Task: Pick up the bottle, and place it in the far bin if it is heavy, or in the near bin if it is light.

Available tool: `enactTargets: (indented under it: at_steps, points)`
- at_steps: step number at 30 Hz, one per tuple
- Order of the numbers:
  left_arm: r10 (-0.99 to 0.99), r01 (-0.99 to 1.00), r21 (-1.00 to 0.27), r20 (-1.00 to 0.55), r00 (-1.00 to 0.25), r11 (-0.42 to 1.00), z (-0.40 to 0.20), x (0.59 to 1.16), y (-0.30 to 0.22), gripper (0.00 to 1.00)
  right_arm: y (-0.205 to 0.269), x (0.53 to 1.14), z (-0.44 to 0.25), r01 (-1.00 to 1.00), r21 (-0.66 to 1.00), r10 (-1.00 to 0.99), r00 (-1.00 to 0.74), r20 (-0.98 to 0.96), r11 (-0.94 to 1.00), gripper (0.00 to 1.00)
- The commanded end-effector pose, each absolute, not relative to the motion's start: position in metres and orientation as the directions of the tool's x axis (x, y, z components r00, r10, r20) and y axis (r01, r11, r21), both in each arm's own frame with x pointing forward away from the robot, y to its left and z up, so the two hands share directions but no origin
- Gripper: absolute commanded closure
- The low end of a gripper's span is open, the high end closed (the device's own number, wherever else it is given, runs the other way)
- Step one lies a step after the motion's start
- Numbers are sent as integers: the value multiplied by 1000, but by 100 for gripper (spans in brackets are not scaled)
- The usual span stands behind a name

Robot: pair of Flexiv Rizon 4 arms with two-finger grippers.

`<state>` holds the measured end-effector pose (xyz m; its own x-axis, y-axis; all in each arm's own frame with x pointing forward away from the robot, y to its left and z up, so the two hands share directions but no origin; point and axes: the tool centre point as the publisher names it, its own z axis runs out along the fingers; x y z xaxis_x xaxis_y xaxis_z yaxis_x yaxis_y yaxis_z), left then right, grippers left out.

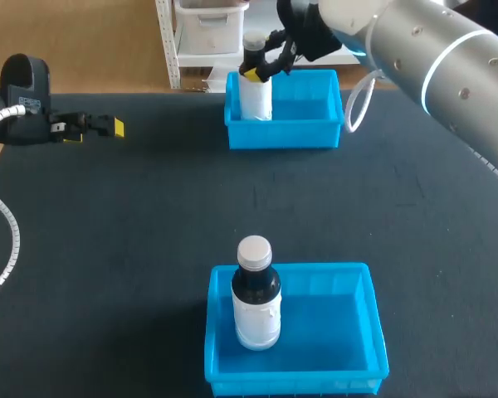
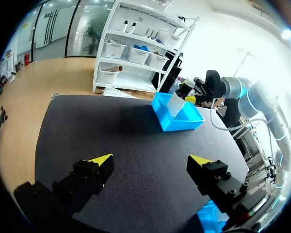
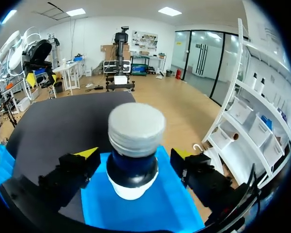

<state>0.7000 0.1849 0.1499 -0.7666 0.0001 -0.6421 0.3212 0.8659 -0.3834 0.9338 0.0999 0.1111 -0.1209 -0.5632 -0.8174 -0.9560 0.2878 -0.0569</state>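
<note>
The right gripper [image 3: 135, 154] has its fingers spread either side of the bottle [image 3: 136, 131], which stands in the far bin [image 1: 286, 137]. Placing looks done, so the next move is to lift clear without tipping it. The left gripper [image 2: 150, 160] is likewise spread.

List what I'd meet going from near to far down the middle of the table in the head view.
near bin, holding the near bottle upright → bare table → far bin, holding the far bottle, with the right tool open around its neck.
</note>
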Motion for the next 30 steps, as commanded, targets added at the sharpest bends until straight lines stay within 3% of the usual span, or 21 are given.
enactTargets:
  at_steps: [1,16,30]
  points:
    - [0,321,-383,-642,-767,866,150,700,185,0,74,938,120,-975,220,-582,-162,-797,-29,0]
    - [0,321,-383,-642,-767,866,150,700,185,0,-48,877,172,-915,131,-581,-347,-736,381,0]
    - [0,321,-383,-642,-767,866,150,700,185,0,-88,799,198,-732,-57,-502,-406,-764,679,0]
